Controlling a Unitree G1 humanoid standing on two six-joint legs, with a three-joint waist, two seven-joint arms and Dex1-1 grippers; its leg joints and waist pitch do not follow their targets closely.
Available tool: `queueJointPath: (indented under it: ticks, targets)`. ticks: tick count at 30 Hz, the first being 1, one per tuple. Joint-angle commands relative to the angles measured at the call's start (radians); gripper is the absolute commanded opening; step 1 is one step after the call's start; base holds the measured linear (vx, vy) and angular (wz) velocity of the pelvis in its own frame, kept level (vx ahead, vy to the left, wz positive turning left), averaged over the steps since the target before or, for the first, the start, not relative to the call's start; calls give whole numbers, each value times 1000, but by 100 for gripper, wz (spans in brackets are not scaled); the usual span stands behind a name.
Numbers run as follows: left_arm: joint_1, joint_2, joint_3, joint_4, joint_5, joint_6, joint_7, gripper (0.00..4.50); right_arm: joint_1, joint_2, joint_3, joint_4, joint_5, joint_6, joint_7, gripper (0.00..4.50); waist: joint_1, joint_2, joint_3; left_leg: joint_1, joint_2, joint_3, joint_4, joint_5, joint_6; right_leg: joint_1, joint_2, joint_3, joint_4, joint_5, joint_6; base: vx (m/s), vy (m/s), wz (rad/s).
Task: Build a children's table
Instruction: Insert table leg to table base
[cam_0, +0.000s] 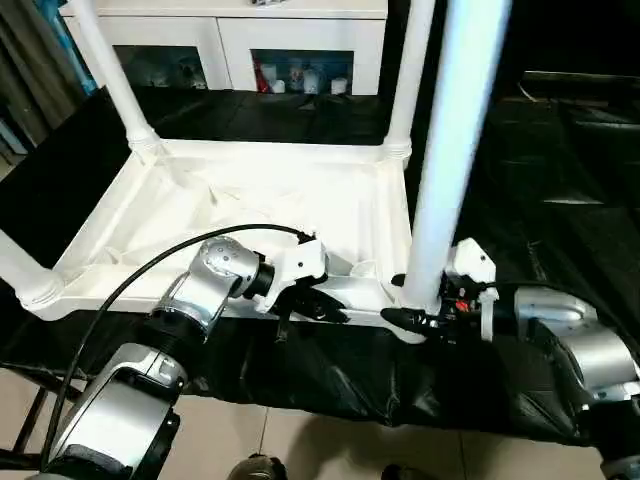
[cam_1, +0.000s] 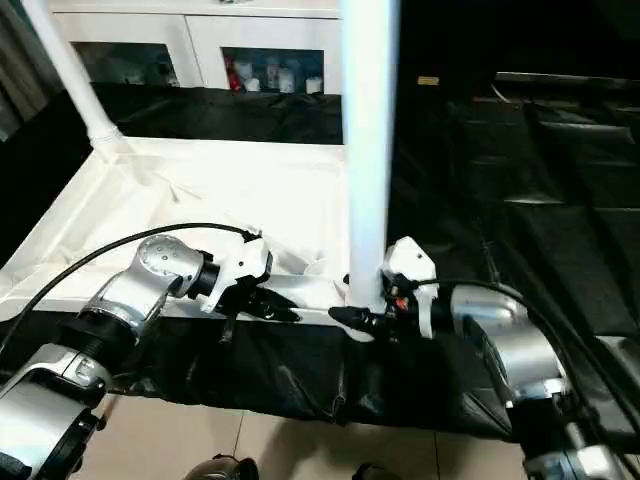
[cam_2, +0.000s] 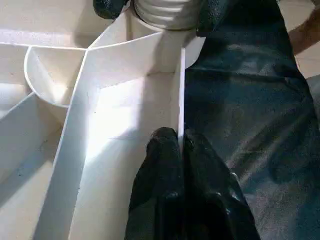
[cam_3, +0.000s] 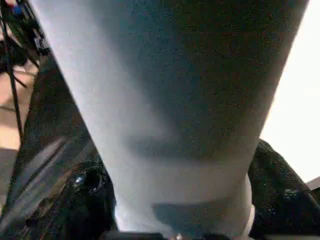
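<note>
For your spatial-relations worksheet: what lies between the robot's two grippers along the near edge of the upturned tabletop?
In the left eye view, only the tabletop's white near rim runs between the left gripper, pinching it, and the right gripper, gripping the near-right leg.

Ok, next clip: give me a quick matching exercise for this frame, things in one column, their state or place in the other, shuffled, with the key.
Things
1. left gripper
2. right gripper
3. tabletop
4. cabinet

States
A. upside down on the black cloth, ribs facing up
B. behind the table, glass doors
C. pinching the tabletop's near rim
D. around the base of the near-right leg

Pairs: 1-C, 2-D, 3-A, 4-B
</note>
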Motion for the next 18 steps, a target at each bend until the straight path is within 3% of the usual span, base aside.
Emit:
queueJointPath:
  ticks: [1,3,4,5,6,7,8,9,10,11,14,18]
  targets:
    - [-19,-15,41,-17,-68,-23,22,0,45,24,49,-9,16,3,34,278,-2,-14,-75,18,48,-18,-62,-217,83,53,-55,37,-63,-254,-239,0,0,0]
    - [-15,-11,45,-20,-68,-24,21,0,70,40,47,-7,14,-13,16,276,2,0,-75,18,47,-21,-64,-234,73,55,-57,36,-63,-265,-239,0,0,0]
    - [-15,-11,45,-20,-68,-24,21,0,70,40,47,-7,14,-13,16,276,0,-3,-74,19,49,-20,-66,-243,71,53,-55,36,-67,-269,-238,0,0,0]
    - [-13,-8,47,-21,-67,-26,22,0,82,50,46,-7,13,-21,5,275,-1,1,-73,19,47,-21,-68,-262,65,55,-54,34,-69,-273,-238,0,0,0]
    - [-12,-4,49,-20,-66,-27,24,0,100,69,42,2,9,-44,-16,275,3,14,-74,19,48,-25,-68,-276,56,55,-57,34,-66,-279,-239,0,0,0]
    - [-11,-2,51,-20,-65,-27,23,0,108,77,40,6,7,-52,-25,275,1,10,-73,20,48,-23,-69,-286,54,53,-55,34,-71,-283,-237,0,0,0]
    - [-9,1,54,-19,-64,-28,23,0,121,96,37,20,-2,-77,-50,275,2,20,-73,20,47,-26,-71,-299,44,55,-57,33,-67,-285,-240,0,0,0]
    - [-9,2,55,-18,-64,-29,23,0,126,103,36,26,-6,-87,-61,275,-3,12,-72,19,47,-25,-72,-308,41,55,-55,33,-69,-278,-240,0,0,0]
    - [-9,2,55,-18,-64,-29,23,0,126,103,36,26,-6,-87,-61,275,-3,13,-73,19,46,-26,-72,-309,40,56,-55,32,-68,-278,-241,0,0,0]
    - [-6,4,59,-18,-64,-28,26,0,137,138,19,62,-16,-136,-111,275,-3,24,-72,22,48,-25,-74,-324,36,53,-54,32,-72,-276,-241,0,0,0]
    - [0,2,64,-21,-64,-30,38,0,146,169,-7,88,-10,-157,-141,275,-10,22,-70,15,43,-29,-77,-346,33,60,-57,30,-72,-323,-229,0,0,0]
    - [-2,-9,91,-19,-93,-21,47,0,156,180,-19,92,-1,-170,-141,274,-10,22,-70,24,45,-28,-76,-352,32,53,-57,32,-82,-388,-210,0,0,0]
